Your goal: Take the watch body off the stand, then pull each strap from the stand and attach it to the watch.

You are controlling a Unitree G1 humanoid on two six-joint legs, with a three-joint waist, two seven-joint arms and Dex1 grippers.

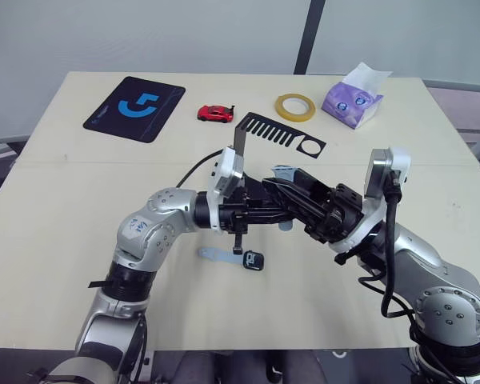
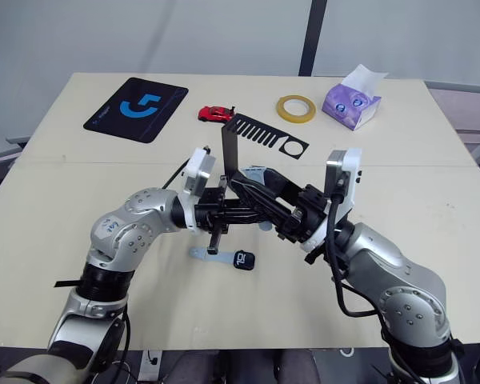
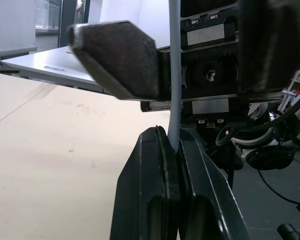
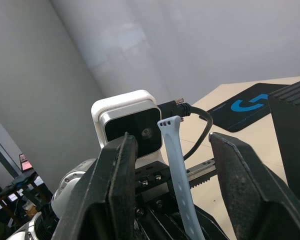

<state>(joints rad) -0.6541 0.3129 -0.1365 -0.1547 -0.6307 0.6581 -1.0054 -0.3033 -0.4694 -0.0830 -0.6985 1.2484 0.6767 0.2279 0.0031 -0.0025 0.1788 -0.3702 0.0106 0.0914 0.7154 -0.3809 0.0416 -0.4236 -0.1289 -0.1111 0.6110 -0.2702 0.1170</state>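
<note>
Blue-grey rubbery strap (image 4: pixel 176 165) stands pinched in the left gripper (image 3: pixel 172 150) at frame centre; the right gripper (image 4: pixel 172 150) straddles it, fingers apart. Below lies the watch (image 1: pixel 255 261), one strap (image 1: pixel 216 254) seemingly fitted. Next, I judge: carry this strap down to it. Black sheet-metal stand (image 1: pixel 276 136) rises behind.

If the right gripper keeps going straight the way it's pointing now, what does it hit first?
Probably the strap standing between its open fingers, pinched by the left gripper. Just behind that is the left wrist camera housing. Depth between them is hard to judge.
</note>
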